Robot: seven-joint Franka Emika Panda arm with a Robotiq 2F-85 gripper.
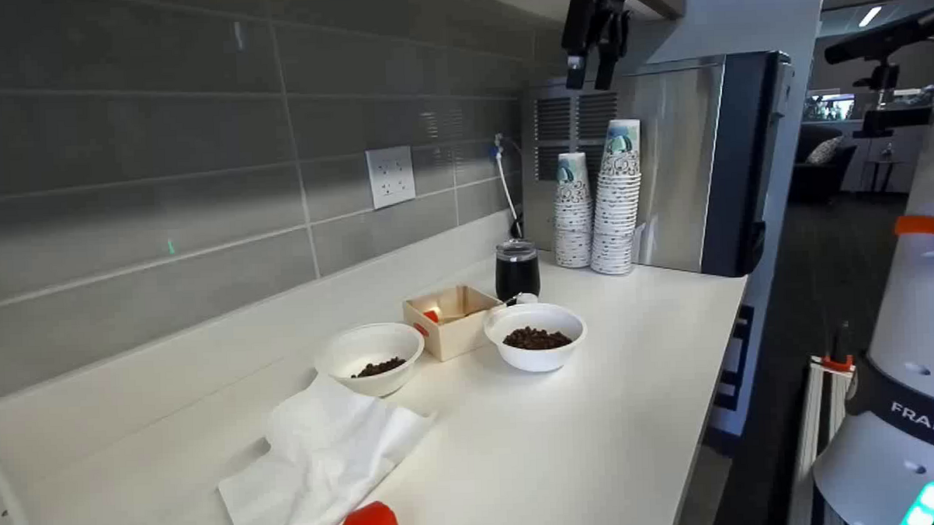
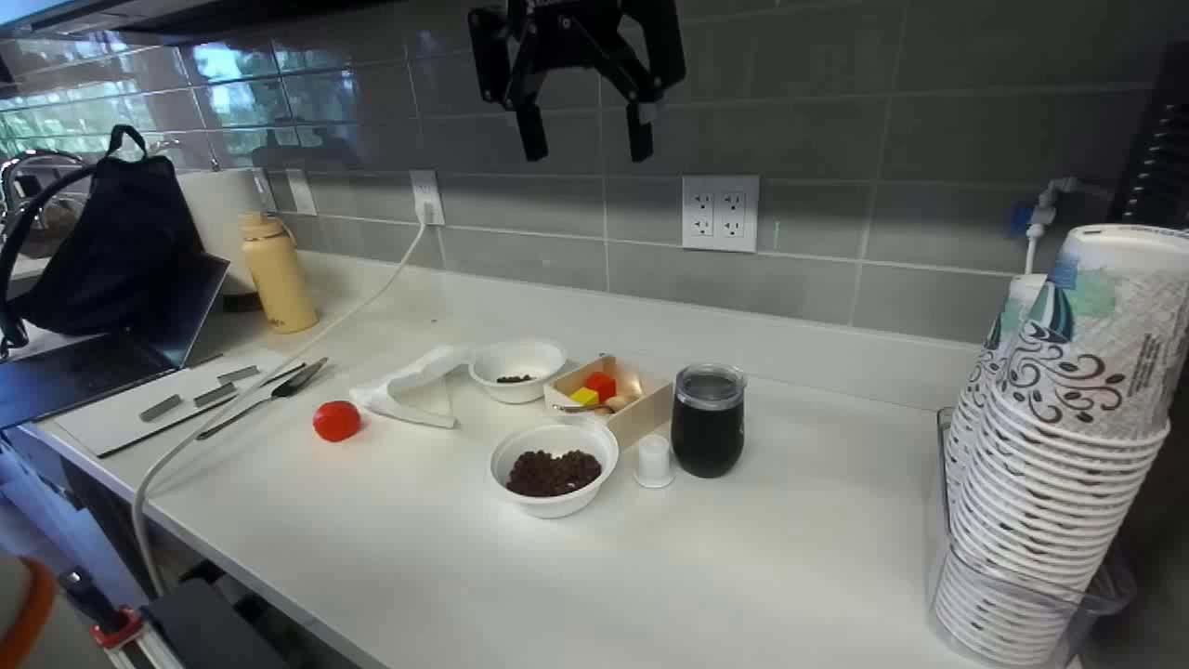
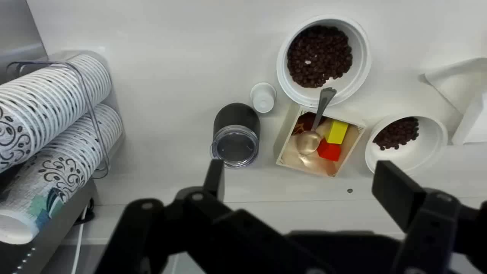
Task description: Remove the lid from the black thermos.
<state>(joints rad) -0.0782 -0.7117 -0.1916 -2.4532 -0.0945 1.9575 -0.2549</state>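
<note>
The black thermos (image 1: 517, 278) stands upright on the white counter. It also shows in an exterior view (image 2: 708, 439) and in the wrist view (image 3: 236, 115). The lid (image 2: 711, 385) sits on its top and looks clear with a dark middle; it also shows in the wrist view (image 3: 235, 147). My gripper (image 2: 587, 149) is open and empty, high above the counter and well apart from the thermos. In the wrist view its fingers (image 3: 301, 173) are spread wide, with the thermos near the left finger.
A small white cup (image 2: 654, 461) stands right beside the thermos. A wooden box (image 2: 641, 418) holding blocks and a spoon is close by. White bowls (image 2: 555, 506) (image 2: 520, 392) with brown pieces stand near it. Tall cup stacks (image 1: 615, 211) stand near the steel machine (image 1: 673, 162).
</note>
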